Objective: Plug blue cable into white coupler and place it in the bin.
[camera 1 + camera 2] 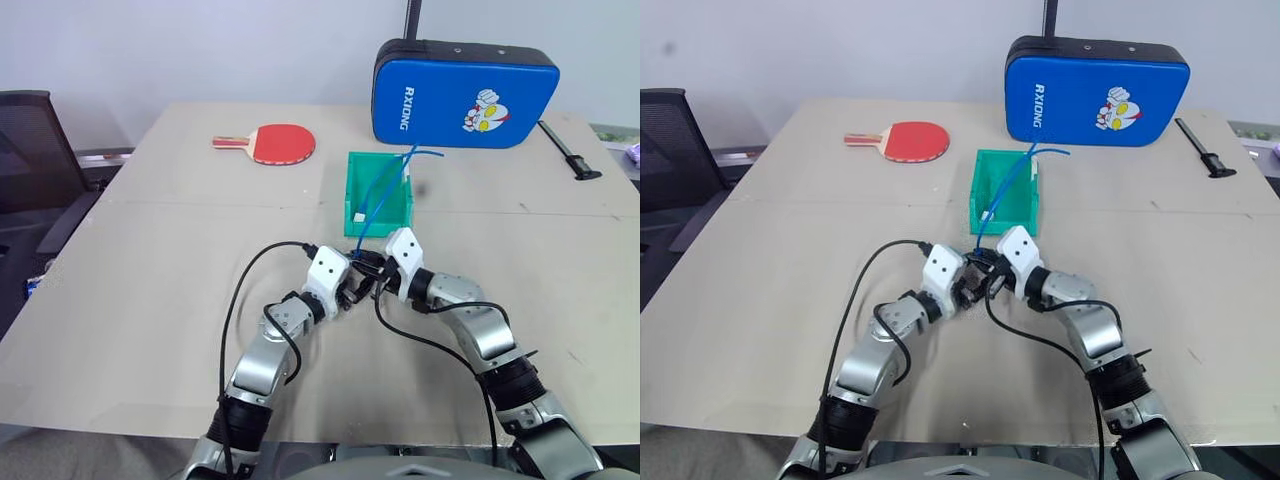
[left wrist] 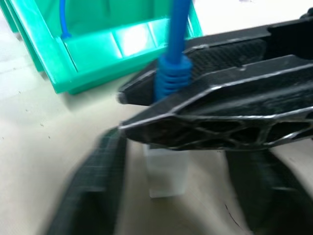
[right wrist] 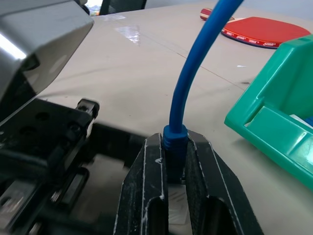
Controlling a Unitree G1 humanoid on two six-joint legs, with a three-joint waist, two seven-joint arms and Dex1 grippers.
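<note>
blue cable (image 3: 178, 105) clenched in right gripper (image 3: 175, 169), white coupler (image 2: 167, 169) plugged beneath, left gripper (image 2: 171, 196) released; binning (image 1: 378, 205) judged next.

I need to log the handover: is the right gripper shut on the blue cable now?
Shut on it. In the right wrist view the right gripper has both fingers pressed against the blue cable at its boot.

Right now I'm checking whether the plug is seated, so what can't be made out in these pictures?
- Plug-to-socket joint: in the left wrist view the right gripper covers where the blue cable meets the white coupler.
- Left gripper's fingers: blurred there.
- In the right wrist view, the fingers hide the plug.
- In the eye views, the coupler is too small between the hands near the bin.
</note>
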